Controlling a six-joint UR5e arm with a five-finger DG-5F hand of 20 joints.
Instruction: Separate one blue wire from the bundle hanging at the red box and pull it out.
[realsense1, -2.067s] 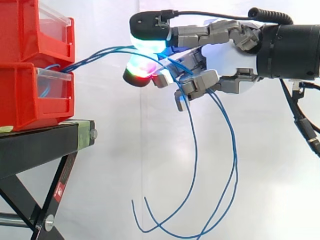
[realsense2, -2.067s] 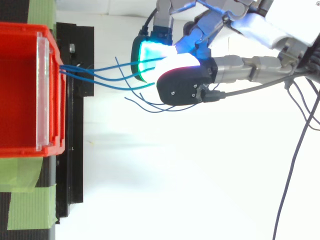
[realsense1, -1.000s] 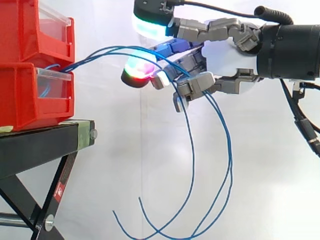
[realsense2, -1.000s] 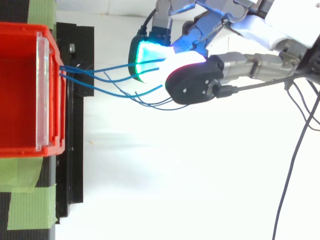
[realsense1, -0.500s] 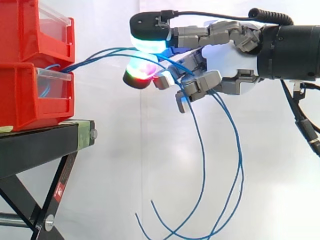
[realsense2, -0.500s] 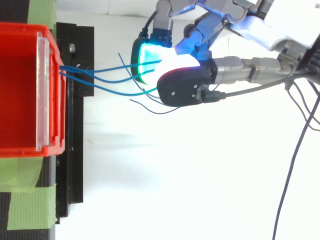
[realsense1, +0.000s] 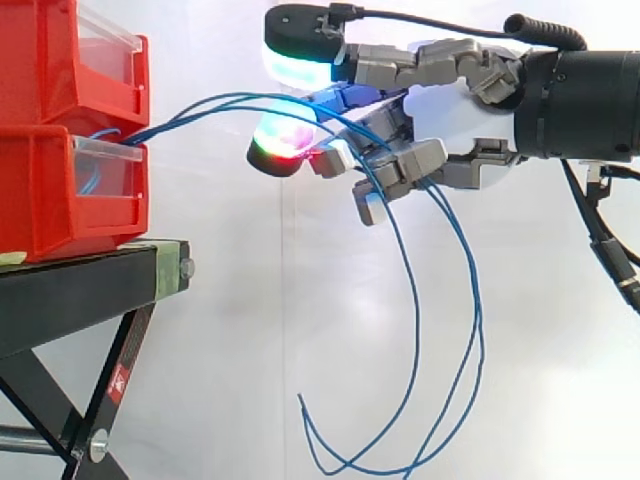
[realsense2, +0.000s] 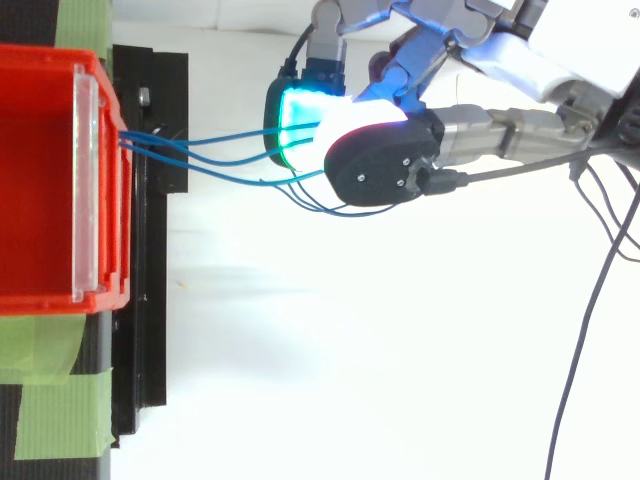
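Widest of all is the white curtain (realsense1: 250, 300) behind everything. In front of it we've got the black stand (realsense1: 80, 290), carrying two stacked red bins (realsense1: 50, 190).

Reaching in from the right is the hand (realsense1: 450, 120), level with the seam between the bins and well apart from them. It's parted around the blue wires (realsense1: 195, 108). They thread between its glowing fingertips (realsense1: 298, 62) and over the curled fingers beneath, and we judge that several lie there, not one.

Now the relation that matters. The wires leave the front of the lower bin and climb gently to the hand, so their long axis lies almost level, from the bin straight into the hand. Past the hand they drop in long loops, with the free ends curling low.

From above, we see the strands fan slightly between the bin (realsense2: 40, 180) and the hand (realsense2: 380, 170). Any pull has to run along that line, directly away from the bin.

As for writing, there's a small red sticker (realsense1: 118, 380) on the stand's leg that's too small to read, and plain green tape (realsense2: 60, 410) on the stand.
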